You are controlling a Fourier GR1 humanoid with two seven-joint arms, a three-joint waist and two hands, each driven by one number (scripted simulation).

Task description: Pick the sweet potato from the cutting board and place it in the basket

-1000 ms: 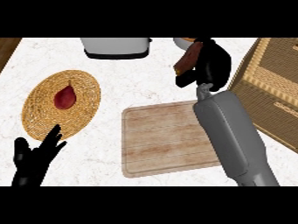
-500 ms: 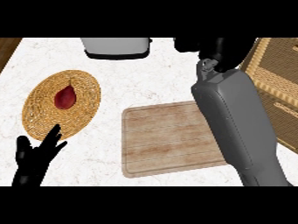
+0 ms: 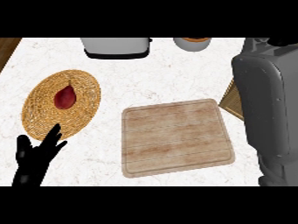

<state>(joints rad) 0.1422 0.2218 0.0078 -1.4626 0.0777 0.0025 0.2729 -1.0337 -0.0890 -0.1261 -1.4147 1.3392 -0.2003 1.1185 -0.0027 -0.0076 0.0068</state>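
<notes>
The wooden cutting board (image 3: 177, 138) lies bare at the middle of the counter. No sweet potato shows anywhere in the head view. My right forearm rises along the right side, and only a black scrap of the right hand (image 3: 285, 40) shows at the top right edge. The forearm hides nearly all of the wicker basket (image 3: 231, 101); a corner of it peeks out to the forearm's left. My left hand (image 3: 38, 155) rests open at the lower left, fingers up.
A round woven plate (image 3: 45, 118) at the left holds a dark red pear-shaped item (image 3: 64, 97). A grey toaster (image 3: 116, 47) and a small bowl (image 3: 192, 43) stand at the back edge. Wooden floor shows at the far left.
My right arm has swung right and away over the basket, taking the hand almost out of view. The brownish thing it held a second ago no longer shows. The left hand has not moved.
</notes>
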